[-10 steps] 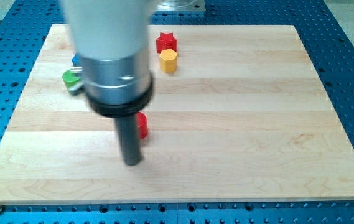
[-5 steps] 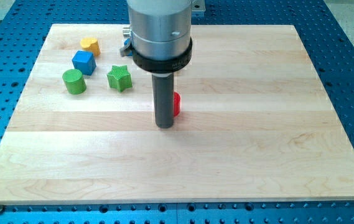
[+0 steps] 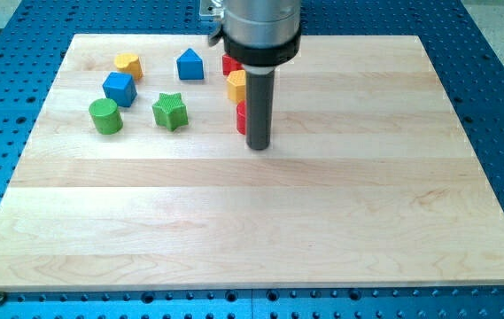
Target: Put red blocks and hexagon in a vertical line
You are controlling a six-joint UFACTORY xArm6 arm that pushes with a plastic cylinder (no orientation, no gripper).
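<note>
My tip (image 3: 259,145) rests on the board just right of and slightly below a red block (image 3: 241,118), which the rod partly hides. Right above that block sits the yellow hexagon (image 3: 236,86), also half hidden by the rod. Above the hexagon a second red block (image 3: 229,64) shows only as a sliver at the rod's left edge. These three stand roughly one above the other in the view's upper middle.
To the left lie a blue house-shaped block (image 3: 189,65), a green star (image 3: 170,112), a blue cube (image 3: 120,89), a green cylinder (image 3: 104,116) and a small yellow block (image 3: 127,64). The wooden board (image 3: 367,221) sits on a blue perforated table.
The rod has moved up and to the right across the board. The red block beside it has moved with it, from the board's middle left to just under the yellow hexagon.
</note>
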